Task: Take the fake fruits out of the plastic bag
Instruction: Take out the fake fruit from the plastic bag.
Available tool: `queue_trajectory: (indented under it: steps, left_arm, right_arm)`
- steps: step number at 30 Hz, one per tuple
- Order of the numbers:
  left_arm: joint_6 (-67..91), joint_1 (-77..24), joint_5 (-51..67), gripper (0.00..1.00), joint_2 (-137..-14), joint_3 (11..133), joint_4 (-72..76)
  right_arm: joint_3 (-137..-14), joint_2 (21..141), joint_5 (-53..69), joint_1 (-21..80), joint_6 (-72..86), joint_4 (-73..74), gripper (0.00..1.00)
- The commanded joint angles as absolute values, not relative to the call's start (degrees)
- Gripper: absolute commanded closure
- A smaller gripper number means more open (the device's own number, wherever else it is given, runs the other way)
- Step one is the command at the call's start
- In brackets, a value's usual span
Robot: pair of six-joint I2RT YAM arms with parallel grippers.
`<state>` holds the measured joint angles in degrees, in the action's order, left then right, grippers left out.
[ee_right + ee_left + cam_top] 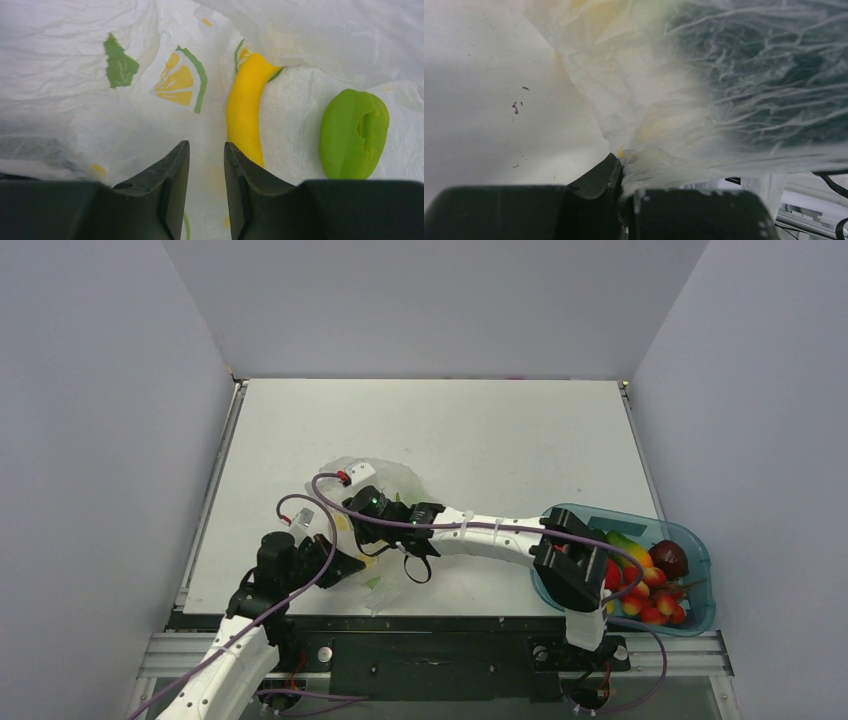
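The plastic bag (392, 480) lies crumpled at the table's near left. My left gripper (348, 566) is shut on a bunched fold of the bag's film (659, 125), with the film pinched between the jaws (624, 167). My right gripper (352, 523) is inside the bag, jaws a little apart with nothing between them (206, 150). Just ahead of its right finger lies a yellow banana (245, 107). A green piece (354, 134) lies further right. A yellow-green slice shape (181, 82) and a green leaf shape (119, 65) show flat against the film.
A teal translucent tray (694, 537) stands at the near right with red fruits (652, 612), a dark red one (668, 558) and other fruit in it. The right arm (500, 535) stretches from beside the tray across to the bag. Grey walls enclose the table.
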<state>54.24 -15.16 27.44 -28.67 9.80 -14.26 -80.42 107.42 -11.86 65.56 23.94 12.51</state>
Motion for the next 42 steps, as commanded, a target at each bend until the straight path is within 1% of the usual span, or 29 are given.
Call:
queue_trajectory:
  steps: [1,6,12,17,22,26,30,34,42]
  left_arm:
    - [53.2,-14.81,27.5,1.0,-28.24,12.54,-14.16]
    - [53.01,-14.79,28.05,1.0,-27.77,12.36,-14.91]
    - [53.09,-14.78,28.47,1.0,-26.57,11.45,-15.11]
    - [53.0,-14.77,28.93,1.0,-26.49,11.36,-15.1]
    - [53.0,-14.77,29.3,1.0,-26.29,11.34,-15.38]
    - [52.68,-14.77,29.27,1.0,-25.75,11.26,-16.4]
    - [52.93,-14.78,29.01,1.0,-25.25,10.87,-16.21]
    - [53.25,-14.77,28.92,1.0,-25.53,11.05,-15.57]
    - [53.07,-14.81,28.83,1.0,-25.75,11.9,-16.17]
  right_arm:
    - [-80.62,108.96,-14.57,64.61,21.32,6.31,0.71]
    - [-82.03,112.88,-15.98,64.23,18.68,5.89,0.63]
    - [-83.72,116.68,-15.78,63.31,17.88,6.4,0.61]
    - [-83.98,118.83,-15.23,62.81,17.47,6.28,0.57]
    - [-85.41,122.2,-16.13,62.19,17.34,7.53,0.56]
    - [-85.78,121.26,-16.31,62.32,16.76,9.2,0.61]
    - [-84.32,117.38,-14.85,62.42,16.69,9.18,0.7]
    - [-83.1,113.91,-13.33,62.47,17.76,9.19,0.76]
    - [-81.38,108.8,-11.59,62.37,20.05,8.84,0.83]
